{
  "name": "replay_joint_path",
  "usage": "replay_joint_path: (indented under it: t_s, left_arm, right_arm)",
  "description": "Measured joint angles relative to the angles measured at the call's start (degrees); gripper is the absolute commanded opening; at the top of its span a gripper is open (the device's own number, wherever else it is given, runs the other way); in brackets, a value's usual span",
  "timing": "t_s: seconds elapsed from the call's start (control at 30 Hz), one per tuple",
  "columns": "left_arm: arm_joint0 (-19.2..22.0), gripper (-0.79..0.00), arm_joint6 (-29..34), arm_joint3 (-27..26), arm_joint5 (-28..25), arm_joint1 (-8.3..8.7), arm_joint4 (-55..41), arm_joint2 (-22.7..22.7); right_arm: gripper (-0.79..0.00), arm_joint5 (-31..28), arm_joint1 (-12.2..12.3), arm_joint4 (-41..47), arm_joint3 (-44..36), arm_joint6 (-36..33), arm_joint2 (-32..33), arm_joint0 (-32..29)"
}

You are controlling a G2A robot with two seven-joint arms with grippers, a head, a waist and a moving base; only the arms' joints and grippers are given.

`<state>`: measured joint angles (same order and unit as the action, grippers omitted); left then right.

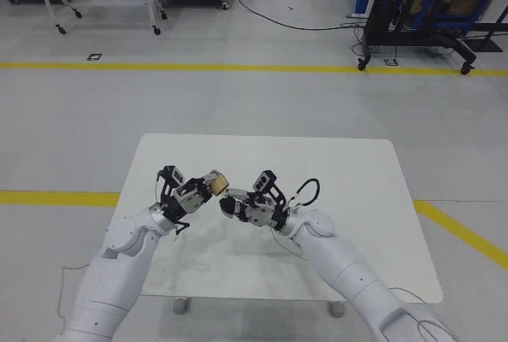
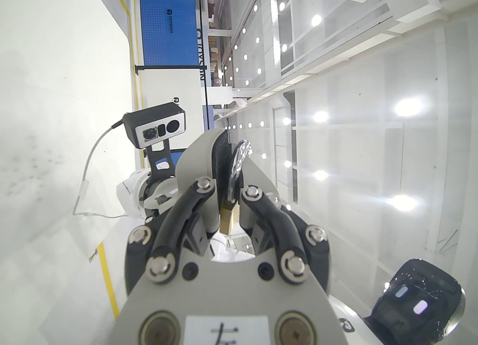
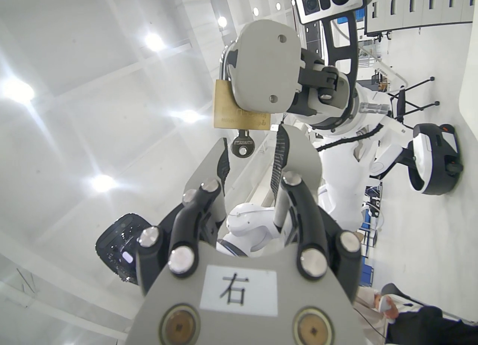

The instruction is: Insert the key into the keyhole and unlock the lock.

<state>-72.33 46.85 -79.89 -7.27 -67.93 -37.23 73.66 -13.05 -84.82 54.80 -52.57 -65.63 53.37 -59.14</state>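
The left gripper (image 2: 231,154) held the lock (image 3: 239,111), and the key (image 3: 242,145) seemed to be in. The partly open right gripper (image 3: 253,137) next needed to pinch and turn it.

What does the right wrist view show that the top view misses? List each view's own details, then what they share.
Right wrist view: the small silver metal key seated in the keyhole, its head apart from the open fingers of the right gripper. Top view: the white rectangular table beneath both arms. Shared: the rectangular brass padlock clamped in the left gripper.
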Motion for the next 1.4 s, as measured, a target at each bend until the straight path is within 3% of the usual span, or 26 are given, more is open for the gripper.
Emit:
replay_joint_path:
  t_s: [0.13, 0.27, 0.3, 0.73, 0.77, 0.83, 0.87, 0.93, 0.97, 1.07, 1.23, 1.4]
  left_arm:
    - [0.1, -0.785, -0.1, 0.1, 0.1, -0.04, 0.2, -0.2]
    - [0.1, -0.785, 0.2, 0.2, 0.1, -0.04, 0.3, -0.2]
    - [0.1, -0.785, 0.3, 0.2, 0.0, -0.04, 0.3, -0.2]
    - [-1.1, -0.785, -1.3, -1.2, -3.4, 0.01, 1.4, 0.6]
    - [-1.3, -0.785, -1.6, -1.4, -3.9, 0.0, 1.5, 0.7]
    - [-1.6, -0.785, -2.4, -1.9, -4.7, 0.0, 1.9, 0.9]
    - [-1.8, -0.785, -3.0, -2.2, -5.2, 0.01, 2.4, 1.1]
    - [-2.1, -0.785, -4.2, -2.6, -5.4, 0.06, 3.6, 1.3]
    - [-2.3, -0.785, -5.1, -2.9, -5.4, 0.12, 4.7, 1.5]
    - [-2.9, -0.785, -8.2, -4.4, -5.4, 0.28, 8.9, 1.8]
    - [-4.9, -0.785, -13.4, -8.1, -4.7, 0.54, 16.4, 2.0]
    - [-6.1, -0.785, -14.5, -13.4, 2.7, 1.08, 28.4, 0.5]
  right_arm:
    - [-0.576, -0.5, 0.0, -0.8, -1.0, -0.1, 0.2, -0.7]
    - [-0.693, -0.4, 0.1, -1.5, -1.7, 0.4, 0.6, -1.0]
    - [-0.785, -0.3, 0.1, -1.6, -1.8, 0.6, 0.6, -1.1]
    - [-0.785, 3.0, -0.4, 1.7, -1.7, 0.8, 1.2, -1.5]
    - [-0.751, 3.4, -0.4, 2.0, -1.6, 0.5, 1.2, -1.4]
    - [-0.468, 3.6, -0.5, 2.4, -1.3, -0.1, 1.2, -1.3]
    - [-0.409, 3.3, -0.5, 2.3, -1.2, -0.6, 1.3, -1.2]
    - [-0.16, 2.3, -0.5, 1.7, -1.3, -1.0, 1.4, -1.3]
    - [-0.074, 1.4, -0.4, 1.1, -1.5, -1.1, 1.6, -1.4]
    - [0.0, -1.1, -0.1, -0.4, -2.5, -1.4, 2.6, -1.9]
    - [0.0, -5.7, 1.3, -3.1, -5.4, -1.0, 6.5, -4.0]
    - [0.0, -15.2, 3.6, -8.1, -12.8, 3.4, 14.7, -9.5]
